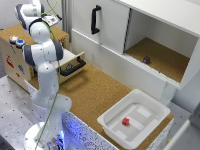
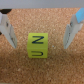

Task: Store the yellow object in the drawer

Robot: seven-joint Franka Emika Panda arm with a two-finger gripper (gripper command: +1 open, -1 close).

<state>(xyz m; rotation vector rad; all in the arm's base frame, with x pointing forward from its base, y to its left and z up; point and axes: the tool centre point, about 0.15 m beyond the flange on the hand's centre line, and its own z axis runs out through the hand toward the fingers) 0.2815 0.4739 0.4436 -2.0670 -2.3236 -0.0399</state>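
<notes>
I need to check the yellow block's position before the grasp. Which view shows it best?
The wrist view: the yellow block fills the centre, resting on the cork surface between the open hand's fingers. In the exterior view, the arm hides that area, so the block isn't visible.

Yellow cube (image 2: 38, 45), upright on cork; pale-wood drawer (image 1: 73, 65) pulled open.

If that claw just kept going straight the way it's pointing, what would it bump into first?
Most likely the yellow block. In the wrist view it sits on the cork surface, centred between the open gripper fingers. How far off it is, the picture doesn't show.
</notes>
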